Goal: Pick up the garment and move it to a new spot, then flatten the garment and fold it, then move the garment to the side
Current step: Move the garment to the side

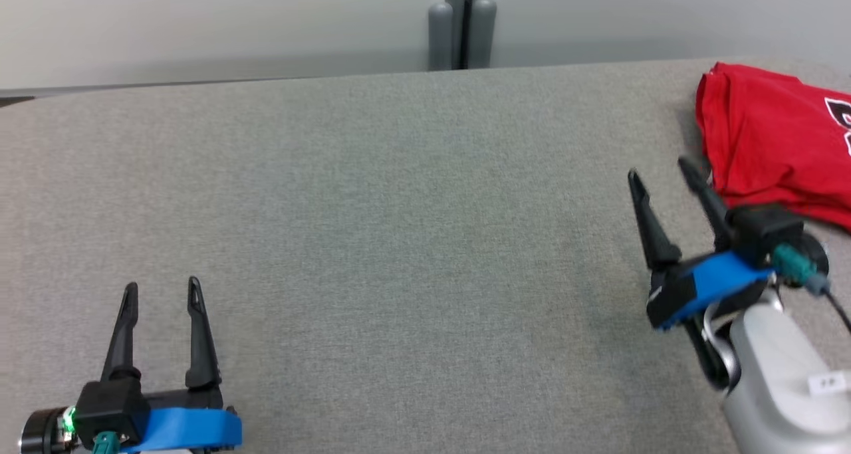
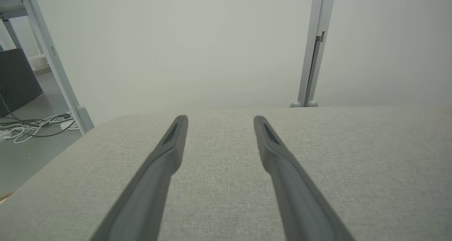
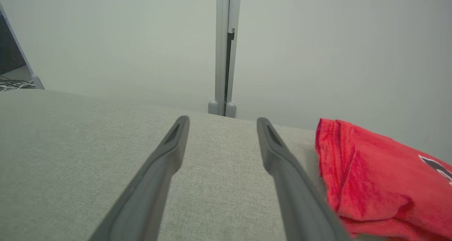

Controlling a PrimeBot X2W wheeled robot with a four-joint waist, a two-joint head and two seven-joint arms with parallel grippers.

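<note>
Garment (image 1: 771, 135): red, folded, far right corner of counter (image 1: 399, 208).
Left claw (image 1: 161, 286): apart, empty, front left.
Right claw (image 1: 661, 169): apart, empty, just beside Garment.

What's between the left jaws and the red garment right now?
Head view: mostly bare grey table, then the right gripper, jaws open, right beside the red garment.

From the head we look steeply down on the tabletop (image 1: 399, 241). Behind the left hand (image 2: 220, 118) and right hand (image 3: 222, 118), wrist cameras skim low across it toward the wall (image 3: 106, 40), sharing the post (image 2: 312, 57).
</note>
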